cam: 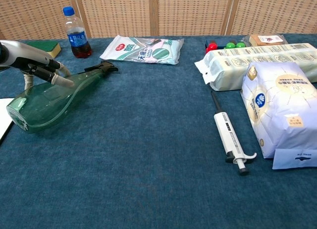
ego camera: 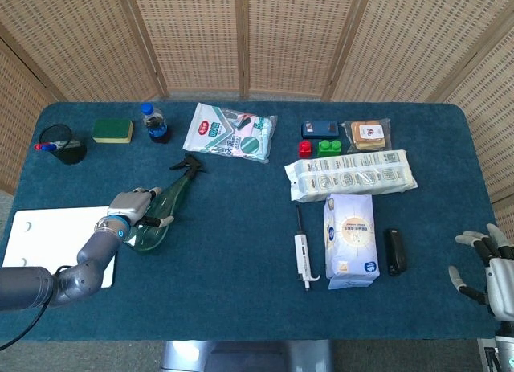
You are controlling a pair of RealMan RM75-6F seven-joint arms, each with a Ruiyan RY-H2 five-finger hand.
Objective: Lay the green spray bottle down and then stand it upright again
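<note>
The green spray bottle (ego camera: pixel 172 197) lies on its side on the blue table, black nozzle (cam: pixel 101 67) pointing to the far right. My left hand (ego camera: pixel 133 206) sits on the bottle's body (cam: pixel 49 103) and grips it. Its thumb reaches across the top and the fingers go down the far side. My right hand (ego camera: pixel 484 267) hovers at the table's near right corner, fingers spread and holding nothing; only the head view shows it.
A white board (ego camera: pixel 48 231) lies just left of the bottle. A small cola bottle (cam: pixel 75 33), a sponge (ego camera: pixel 112 130) and a flat packet (cam: pixel 142 49) sit behind it. On the right are a pipette (cam: pixel 229 137), a white bag (cam: pixel 280 110) and a long pack (ego camera: pixel 352 175).
</note>
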